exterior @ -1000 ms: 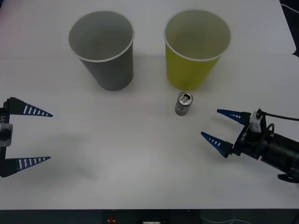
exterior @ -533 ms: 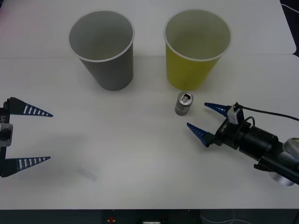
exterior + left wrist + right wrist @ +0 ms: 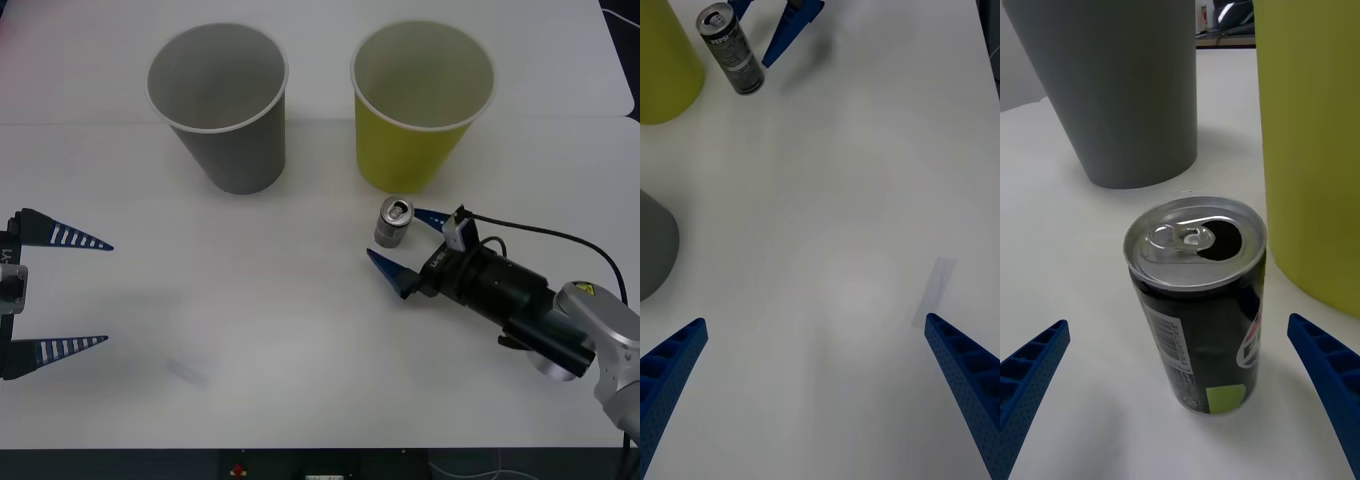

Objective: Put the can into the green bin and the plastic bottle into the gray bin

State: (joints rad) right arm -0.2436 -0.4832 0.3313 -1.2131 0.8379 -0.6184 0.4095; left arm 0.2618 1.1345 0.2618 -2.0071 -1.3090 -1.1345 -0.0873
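Reaching step: the right pincer (image 3: 405, 246), spread wide, flanks the small silver can (image 3: 393, 221) at frame centre-right; next, close and lift toward the yellow-green paper cup (image 3: 420, 110).

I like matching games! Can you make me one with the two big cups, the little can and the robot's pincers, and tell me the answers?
Things:
1. gray paper cup
2. yellow-green paper cup
3. drink can
4. left pincer

Places:
A. open, far from the can
B. right cup
C. left cup
D. upright, in front of the yellow-green cup, the open right pincer reaching it

Pairs: 1-C, 2-B, 3-D, 4-A
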